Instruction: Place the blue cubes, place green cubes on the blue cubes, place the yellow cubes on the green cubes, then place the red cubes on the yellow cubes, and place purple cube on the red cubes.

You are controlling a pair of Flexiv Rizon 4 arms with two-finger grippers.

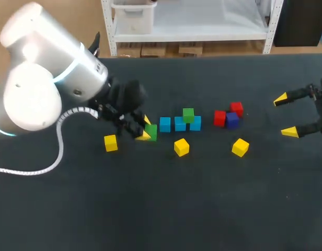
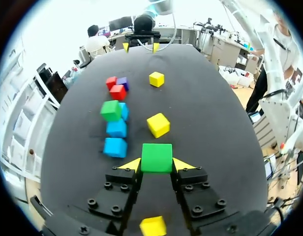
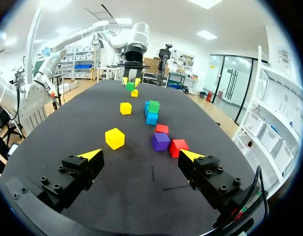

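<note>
Three blue cubes (image 1: pixel 180 124), three yellow cubes (image 1: pixel 181 147), two red cubes (image 1: pixel 219 117), two green cubes (image 1: pixel 188 115), one purple cube (image 1: pixel 232 120) on the table (image 1: pixel 203 209). The left gripper (image 2: pixel 157 166) clamps a green cube (image 2: pixel 157 156); the right gripper (image 3: pixel 140 155) has its fingers apart.

Overall light: bright and even, falling from above.
Source: ceiling panels (image 3: pixel 206 35), seen in the right wrist view.
Glare: the white left arm (image 1: pixel 33 78) is blown out in the head view; the room washes to white in the left wrist view.
Shadows: short and soft beside the cubes (image 1: pixel 181 147), nearly lost on the dark table (image 1: pixel 203 209).
Distortion: both wrist views curve the table's edges.
Focus: the green cube (image 2: pixel 157 157) is crisp.
</note>
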